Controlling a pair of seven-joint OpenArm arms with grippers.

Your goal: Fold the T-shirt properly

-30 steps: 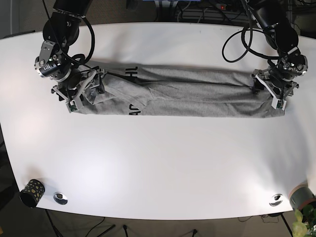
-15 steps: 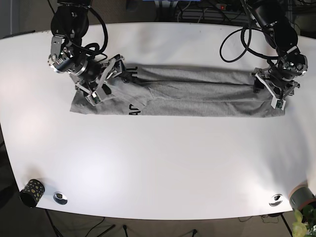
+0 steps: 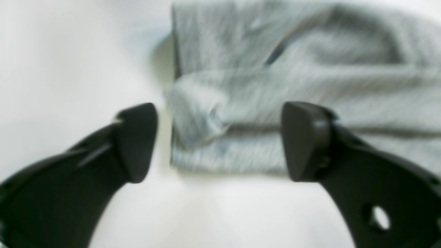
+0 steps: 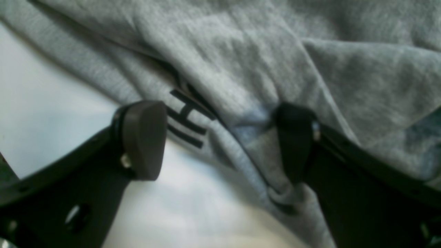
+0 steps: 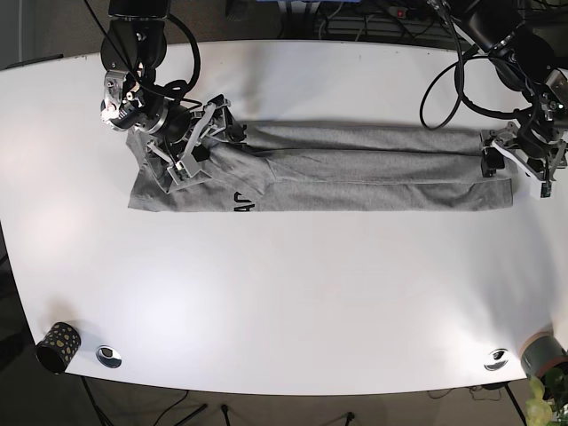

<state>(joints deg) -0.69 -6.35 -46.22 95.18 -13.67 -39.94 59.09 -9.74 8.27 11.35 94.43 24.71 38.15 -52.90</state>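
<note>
The grey T-shirt (image 5: 355, 169) lies folded into a long strip across the white table (image 5: 284, 293), with black lettering (image 5: 241, 202) near its left end. My right gripper (image 5: 197, 146) is over the strip's upper left part. In the right wrist view that gripper (image 4: 220, 141) is open, with a fold of lettered cloth (image 4: 241, 103) lying between its fingers (image 4: 143, 137). My left gripper (image 5: 519, 169) hangs at the strip's right end. The left wrist view shows this gripper (image 3: 218, 141) open, with the shirt's folded end (image 3: 220, 131) lying between the black fingertips (image 3: 303, 141).
A black dotted cup (image 5: 58, 346) and a small silver disc (image 5: 108, 356) sit at the table's front left. Another silver disc (image 5: 495, 359) and a grey cup (image 5: 541, 353) with a plant are at the front right. Cables trail off the table's far edge.
The right arm moved from the shirt's left end inward to the right, and the left end now lies flatter. The left arm shifted right to just off the shirt's right end.
</note>
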